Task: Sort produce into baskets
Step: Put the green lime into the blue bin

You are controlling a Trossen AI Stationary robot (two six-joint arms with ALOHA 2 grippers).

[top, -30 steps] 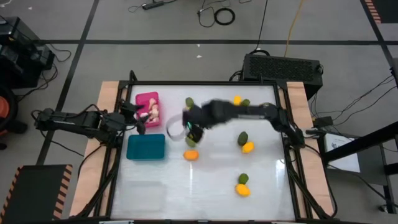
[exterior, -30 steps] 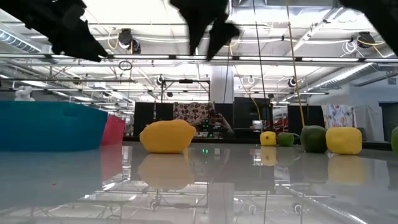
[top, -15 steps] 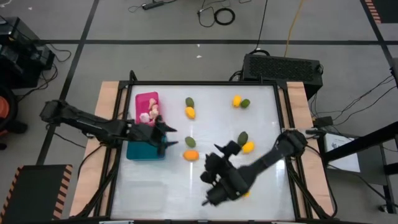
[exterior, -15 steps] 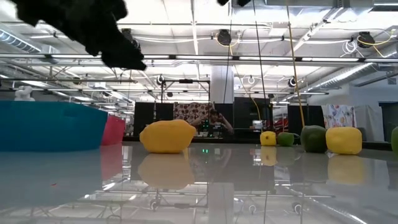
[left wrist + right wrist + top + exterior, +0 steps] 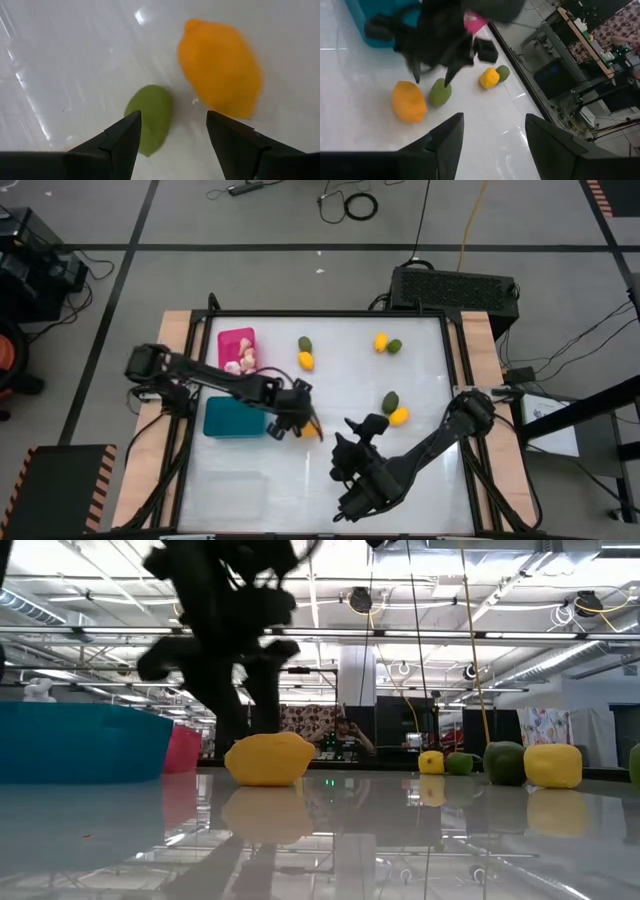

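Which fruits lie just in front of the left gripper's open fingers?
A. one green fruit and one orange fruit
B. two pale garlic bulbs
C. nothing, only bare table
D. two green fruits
A: the left wrist view shows the left gripper open, with a green fruit and an orange fruit beyond its fingers.

The pink basket (image 5: 236, 340) sits upper left on the table, holding pale garlic bulbs (image 5: 240, 361). The teal basket (image 5: 231, 418) lies just below it. A green oval (image 5: 149, 117) and an orange lemon-shaped fruit (image 5: 220, 67) lie side by side at centre. More yellow and green pairs lie scattered to the upper right.
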